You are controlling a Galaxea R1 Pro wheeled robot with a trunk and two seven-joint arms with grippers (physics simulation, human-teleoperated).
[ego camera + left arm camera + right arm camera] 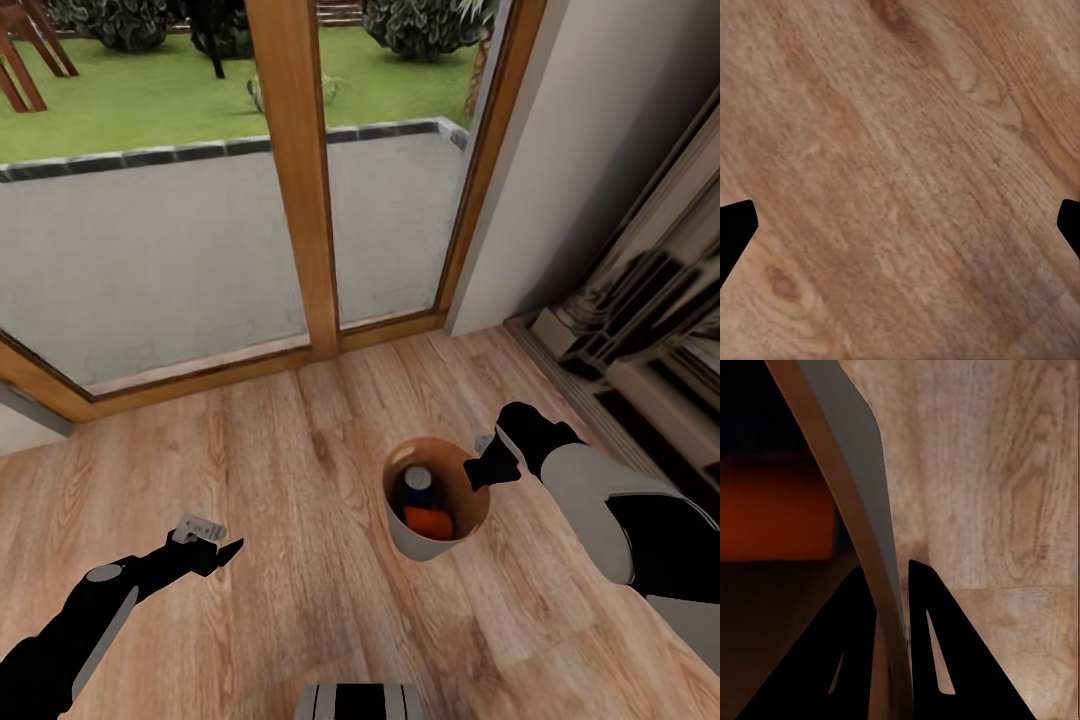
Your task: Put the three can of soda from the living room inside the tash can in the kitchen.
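The tash can (pixel 432 547) stands on the wood floor, grey outside and brown inside. Inside it lie a blue can of soda (pixel 418 481) and an orange one (pixel 428 522). My right gripper (pixel 487 470) is at the bin's right rim. In the right wrist view its gripper (pixel 894 607) is shut on the bin wall (pixel 847 457), one finger on each side, and the orange can (pixel 776 506) shows inside. My left gripper (pixel 212 548) hovers over bare floor well to the left of the bin. The left wrist view shows that gripper (pixel 900 225) open, with nothing between the fingertips (pixel 735 225).
A glass door with a wooden frame (pixel 300 180) lies ahead, with a paved patio and lawn beyond. A grey wall corner (pixel 560 150) and dark shelving (pixel 640 300) stand at the right. My base (pixel 360 702) shows at the bottom edge.
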